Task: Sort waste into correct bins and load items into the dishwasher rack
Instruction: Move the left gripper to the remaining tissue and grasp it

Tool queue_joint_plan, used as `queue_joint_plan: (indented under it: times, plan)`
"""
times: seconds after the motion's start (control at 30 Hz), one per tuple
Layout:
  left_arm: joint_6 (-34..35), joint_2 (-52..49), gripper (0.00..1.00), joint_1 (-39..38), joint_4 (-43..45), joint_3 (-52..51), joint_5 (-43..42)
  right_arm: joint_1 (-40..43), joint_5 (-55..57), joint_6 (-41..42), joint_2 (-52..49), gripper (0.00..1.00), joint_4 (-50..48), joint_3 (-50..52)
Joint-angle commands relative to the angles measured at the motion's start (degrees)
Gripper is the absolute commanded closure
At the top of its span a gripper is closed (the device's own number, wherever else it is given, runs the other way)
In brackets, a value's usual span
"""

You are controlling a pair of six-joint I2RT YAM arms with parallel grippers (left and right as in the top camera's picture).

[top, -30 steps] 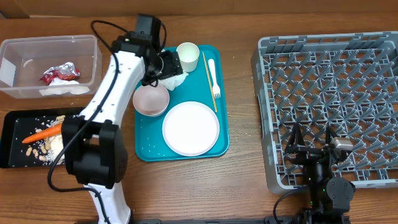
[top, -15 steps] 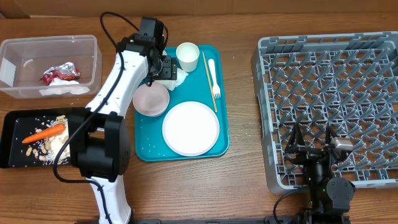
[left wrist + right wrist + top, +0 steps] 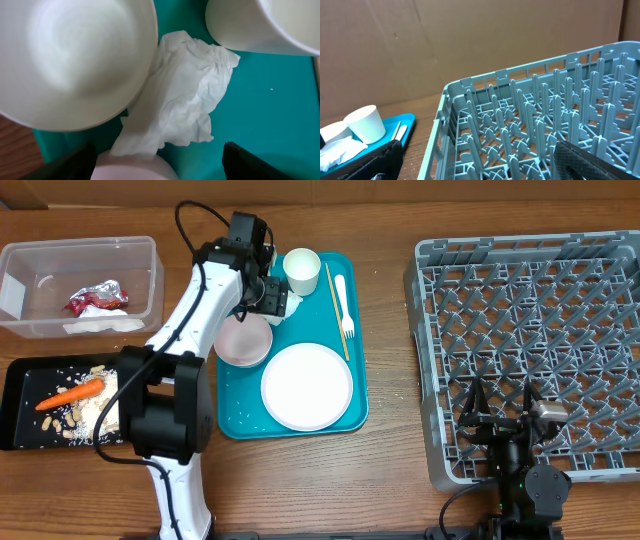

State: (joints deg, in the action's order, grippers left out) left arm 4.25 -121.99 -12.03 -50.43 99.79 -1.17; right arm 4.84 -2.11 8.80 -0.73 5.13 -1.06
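Left gripper point(image 3: 276, 298) has moved in over the crumpled white paper napkin point(image 3: 185, 100) — jaws spread, nothing held; grab for the napkin likely next.

Over the tray point(image 3: 270, 105), my left wrist view cuts the bowl point(image 3: 75, 60) off at the top and left edges, and the cup point(image 3: 265, 22) at the top and right. My left fingers point(image 3: 247, 161) show only as dark blurred tips (bottom corners). A pinkish blur at the bottom edge covers the napkin point(image 3: 185, 95)'s lower end; I cannot tell what it is. From overhead, my left arm point(image 3: 200, 310) hides the tray's upper-left corner.
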Motion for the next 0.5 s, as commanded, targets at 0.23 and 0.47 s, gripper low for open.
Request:
queue_joint_plan:
  times: [0.23,0.47]
  plan:
    - [-1.77,-3.26,0.18,-0.76,3.15,0.44,-1.33,0.11,0.39,0.15,0.50,0.00,-0.46,0.61]
    - [-1.75,-3.28,0.29,-0.76,3.28,0.44,-1.44,0.11,0.39,0.15,0.50,0.00,-0.46,0.61]
